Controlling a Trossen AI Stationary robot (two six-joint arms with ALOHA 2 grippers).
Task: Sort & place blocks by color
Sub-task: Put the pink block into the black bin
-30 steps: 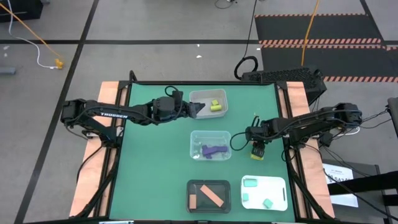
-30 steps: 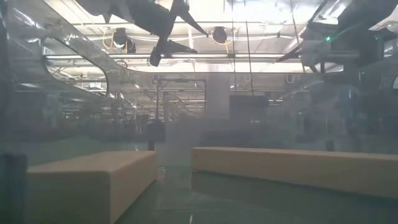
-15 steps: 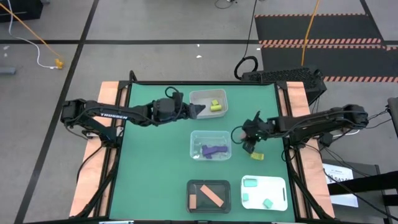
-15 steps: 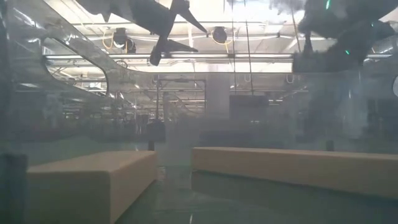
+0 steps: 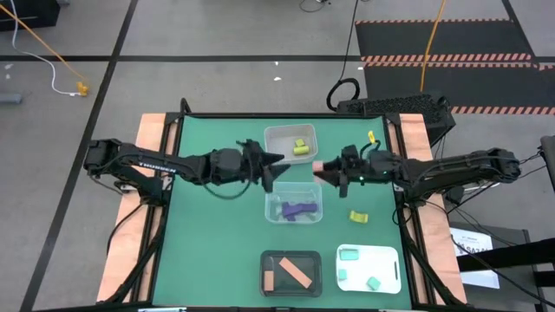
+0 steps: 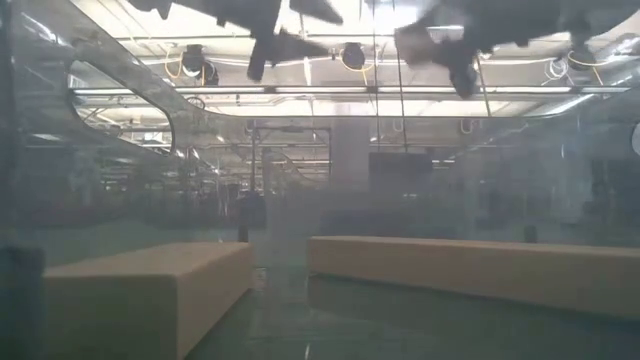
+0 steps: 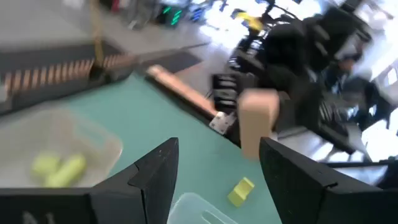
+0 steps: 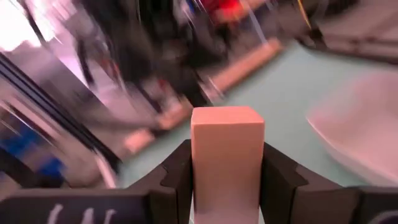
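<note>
My right gripper (image 5: 324, 169) is shut on a salmon-pink block (image 5: 318, 166), held above the table between the two clear trays. My left gripper (image 5: 274, 166) is open and faces it from the left; in its wrist view the fingers (image 7: 155, 174) frame that block (image 7: 257, 127). A yellow-green block (image 5: 358, 216) lies flat on the mat to the right. Two yellow-green blocks (image 5: 301, 147) lie in the far clear tray, purple blocks (image 5: 297, 209) in the middle one, salmon blocks (image 5: 297, 272) in the black tray, and mint blocks (image 5: 349, 255) in the white tray. My right gripper pinches the salmon-pink block between its two fingers (image 8: 179, 171), one on each of two opposite sides. The fingers lie about level and point toward the table's left. The block's free end (image 8: 227, 127) sticks out beyond the fingertips. It is lifted clear of the table.
The far clear tray (image 5: 279, 133), the middle clear tray (image 5: 270, 192), the black tray (image 5: 265, 260) and the white tray (image 5: 390, 258) stand down the middle and at the near right. Green mat lies bare to the left (image 5: 212, 234). Wooden strips border both sides.
My right gripper has risen from beside the yellow-green block and swung toward the table's left and far edge, turning its fingers level, with the salmon-pink block in them. The yellow-green block has stayed on the mat. My left gripper has shifted slightly toward the near edge.
</note>
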